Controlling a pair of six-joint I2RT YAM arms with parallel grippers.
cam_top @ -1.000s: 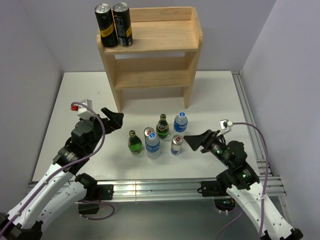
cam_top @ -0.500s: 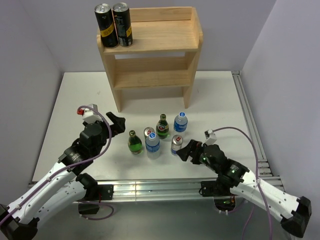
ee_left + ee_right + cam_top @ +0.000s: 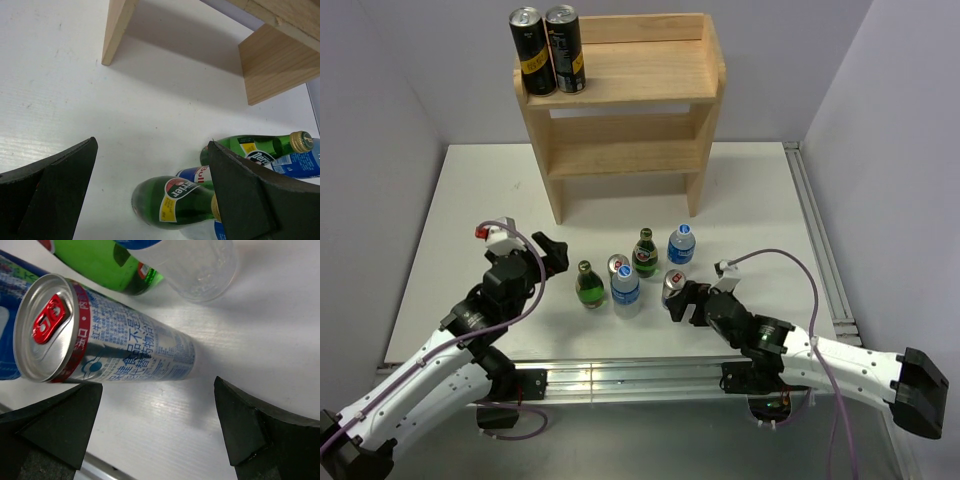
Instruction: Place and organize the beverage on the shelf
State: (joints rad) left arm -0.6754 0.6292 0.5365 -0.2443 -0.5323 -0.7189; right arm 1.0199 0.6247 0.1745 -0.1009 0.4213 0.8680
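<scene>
Left jaws: released — green bottle (image 3: 172, 200) ahead.
Right jaws: I read released, short of the can (image 3: 115, 347) — probably not touching.
Shelf (image 3: 640, 75): black cans (image 3: 563, 45) on top.

The white desk (image 3: 470, 200) carries the wooden shelf (image 3: 630, 160) at its far side. Nearer, clustered upright: a green bottle (image 3: 588, 286), a second green bottle (image 3: 644, 253), a water bottle (image 3: 625, 288), a second water bottle (image 3: 681, 244), a can (image 3: 672, 288) and a second can (image 3: 617, 264).

Drinks (image 3: 625, 285) packed tight, gaps narrow; shelf (image 3: 645, 75) top free R side (cans (image 3: 563, 48) L).
</scene>
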